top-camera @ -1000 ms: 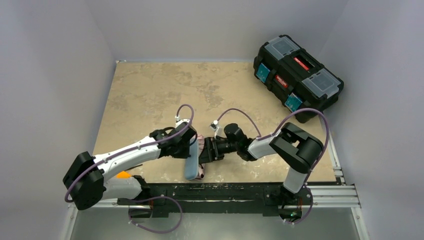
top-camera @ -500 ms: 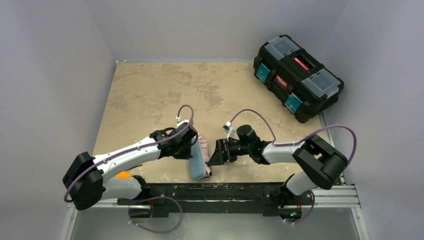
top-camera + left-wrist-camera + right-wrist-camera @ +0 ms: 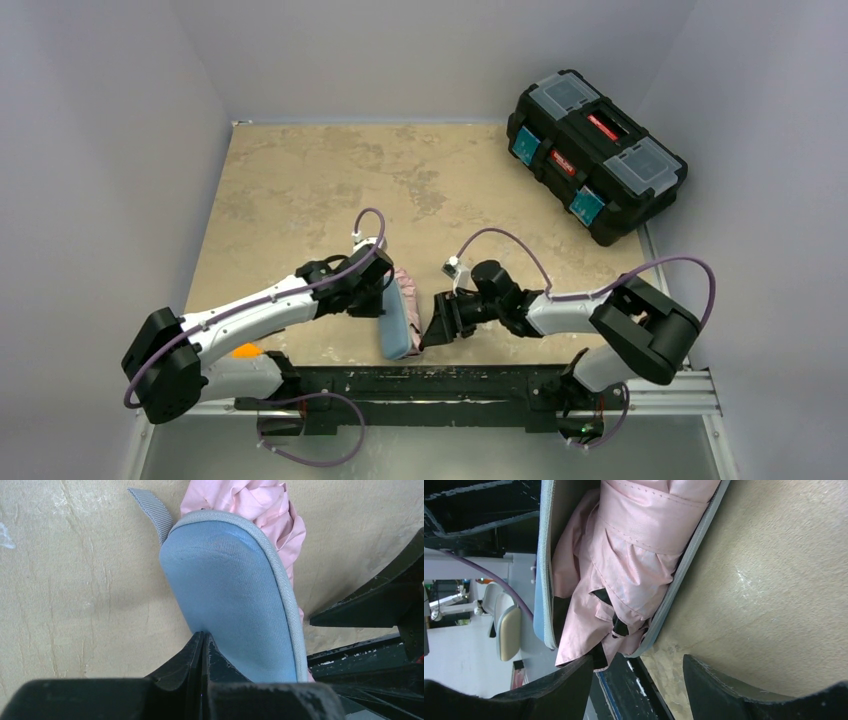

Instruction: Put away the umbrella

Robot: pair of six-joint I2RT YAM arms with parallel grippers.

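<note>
The umbrella (image 3: 624,570) was bunched up inside the blue-grey case (image 3: 235,595), pink fabric spilling out with bits of black lining showing. All of that sat at about 6 o'clock on the table (image 3: 300,180), right by the near edge. The left gripper (image 3: 202,639) was shut at the outer side of the case, which stood up on its edge. The right gripper (image 3: 638,662) hung just at 3 o'clock of the case, jaws apart with nothing between them, one finger close to the loose fabric. A black toolbox (image 3: 595,155) sat way off at 2 o'clock.
</note>
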